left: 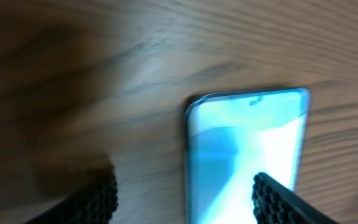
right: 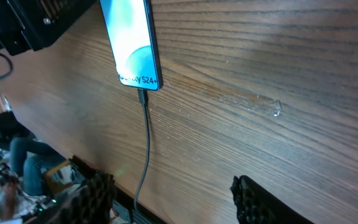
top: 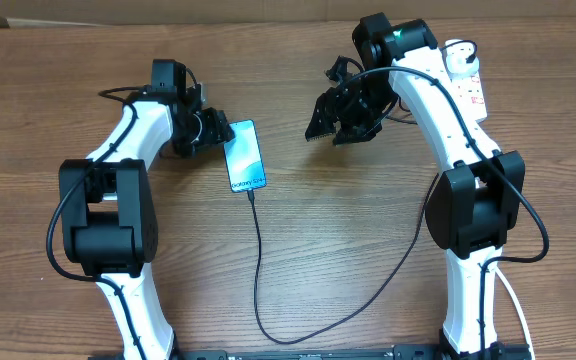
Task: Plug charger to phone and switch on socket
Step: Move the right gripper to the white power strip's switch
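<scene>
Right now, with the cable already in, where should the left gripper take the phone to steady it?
Pinch the phone across its long edges at the end away from the charger, coming from the side of the left gripper. It lies flat and slim, so only its width likely fits the open jaws, and that end is clear of the cable.

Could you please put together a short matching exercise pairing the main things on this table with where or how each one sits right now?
Things:
1. phone
2. charger
3. socket
4. right gripper

Descriptions:
A. thin and black, its tip plugged into the phone's end
B. fingers apart, holding nothing
C. lying flat with a lit cyan screen
D. white, at the far right in the overhead view

Pairs: 1-C, 2-A, 3-D, 4-B
</scene>
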You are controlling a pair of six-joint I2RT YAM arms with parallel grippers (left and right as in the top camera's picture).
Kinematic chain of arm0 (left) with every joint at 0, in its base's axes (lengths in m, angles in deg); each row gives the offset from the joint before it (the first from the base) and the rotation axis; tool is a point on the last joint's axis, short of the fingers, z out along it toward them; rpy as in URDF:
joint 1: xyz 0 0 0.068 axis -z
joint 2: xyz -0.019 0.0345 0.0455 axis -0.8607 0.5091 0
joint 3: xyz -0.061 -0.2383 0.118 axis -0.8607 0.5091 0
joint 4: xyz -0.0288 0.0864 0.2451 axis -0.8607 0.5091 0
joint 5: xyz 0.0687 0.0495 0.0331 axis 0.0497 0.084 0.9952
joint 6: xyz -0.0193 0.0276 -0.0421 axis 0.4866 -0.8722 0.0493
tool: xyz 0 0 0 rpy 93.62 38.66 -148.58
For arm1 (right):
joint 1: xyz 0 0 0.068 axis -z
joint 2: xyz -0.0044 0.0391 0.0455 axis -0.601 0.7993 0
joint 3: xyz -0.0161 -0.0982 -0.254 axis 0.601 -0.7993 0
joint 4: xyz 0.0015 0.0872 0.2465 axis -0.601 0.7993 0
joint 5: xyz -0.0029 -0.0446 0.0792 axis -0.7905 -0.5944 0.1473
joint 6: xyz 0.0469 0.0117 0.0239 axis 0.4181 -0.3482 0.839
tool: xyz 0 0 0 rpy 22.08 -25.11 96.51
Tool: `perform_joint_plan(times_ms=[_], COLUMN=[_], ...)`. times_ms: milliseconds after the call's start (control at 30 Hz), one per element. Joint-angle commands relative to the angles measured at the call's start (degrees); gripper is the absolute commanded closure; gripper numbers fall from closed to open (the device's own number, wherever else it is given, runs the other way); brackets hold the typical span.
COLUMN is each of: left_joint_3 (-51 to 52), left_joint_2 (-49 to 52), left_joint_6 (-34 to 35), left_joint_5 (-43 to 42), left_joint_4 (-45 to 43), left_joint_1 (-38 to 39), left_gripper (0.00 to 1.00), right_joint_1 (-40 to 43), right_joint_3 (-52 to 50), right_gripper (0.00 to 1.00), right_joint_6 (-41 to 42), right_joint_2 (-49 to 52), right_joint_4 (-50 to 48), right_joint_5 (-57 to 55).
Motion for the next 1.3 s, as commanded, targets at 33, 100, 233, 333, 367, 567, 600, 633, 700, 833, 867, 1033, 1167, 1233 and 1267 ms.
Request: perform_joint_plan(times_ms=[33,100,233,333,367,567,600,633,700,833,867,1033,1167,1233,1267], left_joint_3=[-9.8,-14.5,-23.3,-28.0,-29.6,-33.2,-33.2,-33.2,-33.2,-33.2,-33.2,-33.2,-33.2,-33.2,-33.2], left_joint_2=[-4.5,-6.3,-10.9,-14.3,-15.6,-23.1,-24.4,-25.5,-27.0,-27.8,-27.8,-27.2,-27.1,-27.1,-27.1], left_joint_6=[-0.7,-0.7,-0.7,-0.6,-0.6,-0.7,-0.7,-0.7,-0.7,-0.7,-0.7,-0.7,-0.7,-0.7,-0.7], left_joint_5=[12.5,15.4,16.5,16.3,16.3,16.6,16.6,16.6,16.5,16.5,16.5,16.5,16.5,16.5,16.5], left_joint_4=[8.2,13.5,22.1,26.8,28.4,33.3,33.4,33.5,34.0,35.4,35.3,35.3,35.3,35.3,35.3], left_joint_1=[-0.7,-0.6,-0.7,-0.6,-0.6,-0.6,-0.6,-0.6,-0.6,-0.6,-0.6,-0.6,-0.6,-0.6,-0.6], left_gripper=[0.32,0.33,0.31,0.22,0.12,0.00,0.00,0.00,0.00,0.00,0.00,0.00,0.01,0.00,0.00], right_joint_1=[0.8,1.6,4.3,7.5,8.8,19.1,21.2,22.9,26.2,32.1,33.2,36.8,37.1,37.1,37.1], right_joint_3=[0.2,0.6,4.3,7.1,7.9,8.9,8.9,8.9,8.8,8.8,8.8,8.8,8.8,8.8,8.8], right_gripper=[0.50,0.57,0.61,0.61,0.61,0.61,0.62,0.62,0.66,0.74,0.75,0.85,0.68,0.40,0.32], right_joint_6=[-0.4,-0.4,-0.4,-0.4,-0.3,-0.3,-0.3,-0.3,-0.3,-0.3,-0.3,0.1,0.1,0.1,0.1], right_joint_2=[-3.5,-4.4,-7.5,-10.4,-11.4,-16.6,-16.9,-17.0,-17.0,-17.0,-17.0,-16.8,-16.7,-16.1,-15.7], right_joint_4=[-0.9,-1.3,-0.5,0.3,0.6,3.2,3.7,4.2,5.0,4.9,4.7,1.0,-2.7,-4.7,-5.4], right_joint_5=[0.1,0.1,0.1,0.0,-0.2,-4.5,-5.0,-5.1,-5.1,-5.1,-5.1,-8.0,-9.2,-12.3,-13.7])
